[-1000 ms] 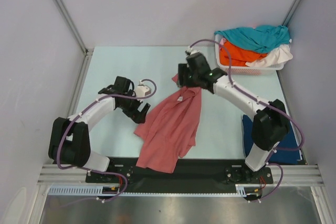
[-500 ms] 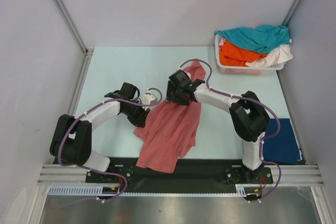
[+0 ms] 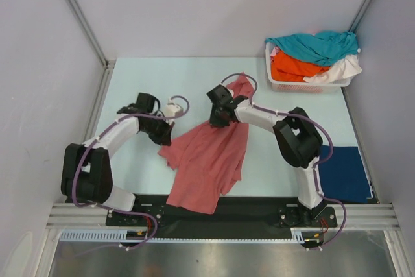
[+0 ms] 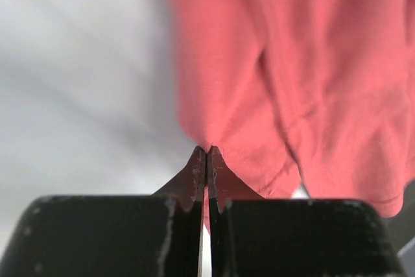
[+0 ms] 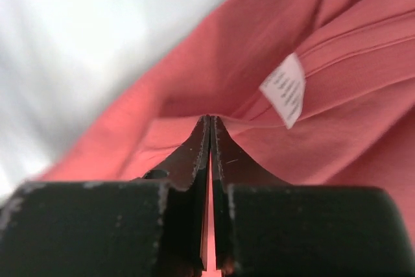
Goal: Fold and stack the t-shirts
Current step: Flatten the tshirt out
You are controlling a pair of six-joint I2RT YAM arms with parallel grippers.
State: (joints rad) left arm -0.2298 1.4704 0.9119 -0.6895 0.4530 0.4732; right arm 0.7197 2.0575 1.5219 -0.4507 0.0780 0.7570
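Left tool (image 4: 206, 154) and right tool (image 5: 209, 121) each clamp the salmon-red t-shirt (image 3: 211, 160), the right apparently near its label (image 5: 285, 89).

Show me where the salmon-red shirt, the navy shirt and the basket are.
salmon-red shirt (image 3: 211, 160), top external view, middle of the cloth
navy shirt (image 3: 345, 174), top external view, centre of the cloth
basket (image 3: 298, 87), top external view, front wall

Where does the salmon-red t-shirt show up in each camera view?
Top external: salmon-red t-shirt, centre of the table.
Left wrist: upper right, edge pinched in left hand.
Right wrist: centre and right, pinched in right hand.
Shared landmark: pale table left of the shirt.
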